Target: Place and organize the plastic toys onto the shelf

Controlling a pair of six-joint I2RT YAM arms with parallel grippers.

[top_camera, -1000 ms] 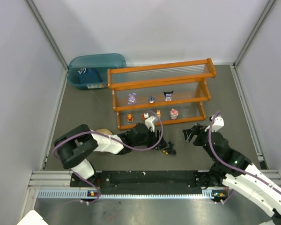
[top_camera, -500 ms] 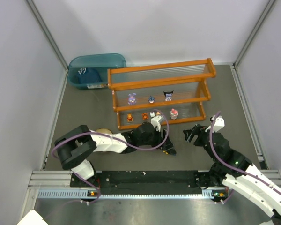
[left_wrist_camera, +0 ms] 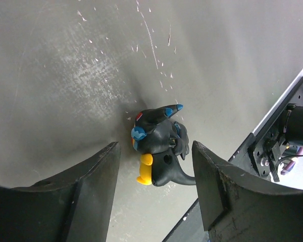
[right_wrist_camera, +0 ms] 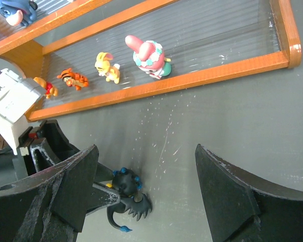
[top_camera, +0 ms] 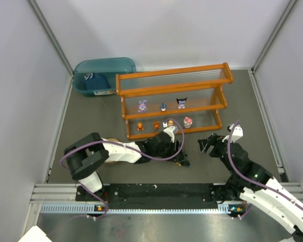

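A black dragon toy (left_wrist_camera: pixel 159 146) with blue tips and a yellow foot lies on the grey table, in front of the shelf (top_camera: pixel 172 91). My left gripper (left_wrist_camera: pixel 155 151) is open, and the toy lies between its fingers with a gap on each side. From above, the left gripper (top_camera: pixel 180 158) stands over the dragon toy (top_camera: pixel 184 163). My right gripper (right_wrist_camera: pixel 146 171) is open and empty, hovering to the right of the dragon toy (right_wrist_camera: pixel 126 194). On the shelf stand a purple bunny (top_camera: pixel 142 106), a small blue figure (top_camera: pixel 163 107), a black figure (top_camera: pixel 181 103), three orange ones and a pink one (right_wrist_camera: pixel 149 55).
A teal bin (top_camera: pixel 103 74) with a dark blue item inside stands left of the shelf. A tan bowl (top_camera: pixel 110 143) is mostly hidden under the left arm. Grey walls close in both sides. The arms' black base rail runs along the near edge.
The left arm has shifted only slightly, keeping its fingers around the black dragon toy. The right arm and the toys on the shelf have not moved.
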